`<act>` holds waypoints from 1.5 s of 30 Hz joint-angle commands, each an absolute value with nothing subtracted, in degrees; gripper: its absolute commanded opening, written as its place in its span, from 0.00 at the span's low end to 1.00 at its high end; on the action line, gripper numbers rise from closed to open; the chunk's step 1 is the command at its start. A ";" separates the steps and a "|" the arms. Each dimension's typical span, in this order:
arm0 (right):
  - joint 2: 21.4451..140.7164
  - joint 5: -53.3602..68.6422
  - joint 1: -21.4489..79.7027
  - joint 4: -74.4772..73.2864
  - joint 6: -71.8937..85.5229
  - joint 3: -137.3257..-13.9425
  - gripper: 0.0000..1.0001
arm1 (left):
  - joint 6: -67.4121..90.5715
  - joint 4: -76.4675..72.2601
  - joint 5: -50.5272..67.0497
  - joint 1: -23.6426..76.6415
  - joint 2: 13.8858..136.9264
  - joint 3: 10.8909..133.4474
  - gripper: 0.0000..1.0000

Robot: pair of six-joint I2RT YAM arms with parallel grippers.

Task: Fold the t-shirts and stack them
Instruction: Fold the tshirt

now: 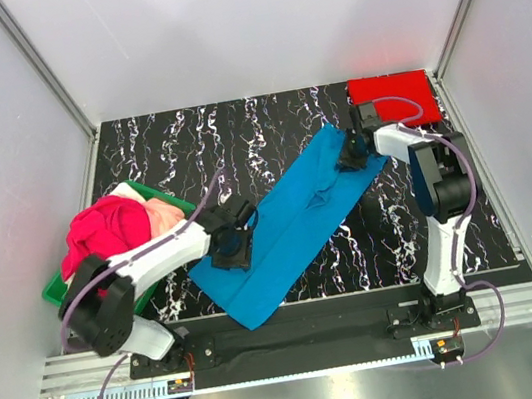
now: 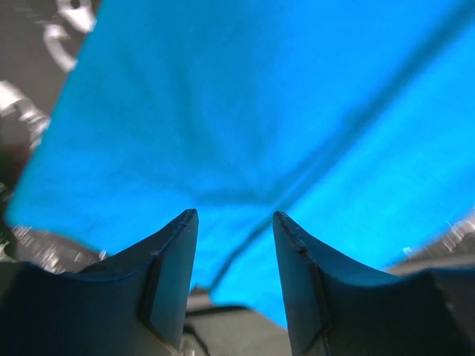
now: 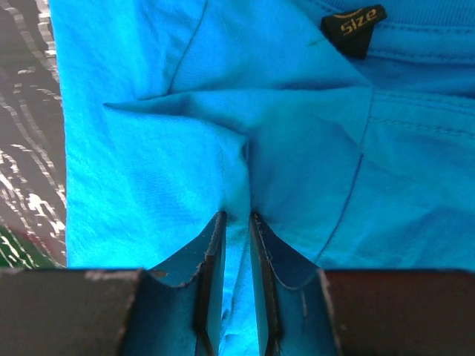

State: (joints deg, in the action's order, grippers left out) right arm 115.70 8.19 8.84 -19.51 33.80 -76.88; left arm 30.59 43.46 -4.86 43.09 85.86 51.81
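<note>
From above, the blue t-shirt [image 1: 299,214] lies stretched out flat on a slant across the black marbled tabletop [image 1: 186,141]. It runs from the near edge left of the middle up toward the far right corner. My left claw [image 1: 232,240] sits over its left border, near the lower end. My right claw [image 1: 351,158] is at the upper end of the same shirt. Just beyond it, in the far right corner, the red t-shirt [image 1: 392,98] lies folded into a neat square. At the left edge stands a green basket [image 1: 52,289], heaped with the magenta-pink t-shirt [image 1: 100,236] and a peach-orange cloth [image 1: 162,216].

Through my left wrist camera, my two fingers [image 2: 171,282] stand clearly apart. Blue cloth fills the view beyond them and shows in the gap. A dark seam line runs down through the cloth toward that gap. I cannot tell whether the fingertips touch the cloth. Marbled tabletop shows at the upper left and along the bottom.

Through my right wrist camera, my fingers [image 3: 185,282] are drawn close together. A raised fold of the blue shirt is pinched between them, and creases fan out from the pinch. A black size label [image 3: 352,26] sits at the collar, top right.
</note>
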 commanded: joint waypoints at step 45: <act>127.11 21.18 10.38 -36.74 24.69 -127.38 0.41 | 27.24 23.39 12.38 53.17 104.59 61.96 0.48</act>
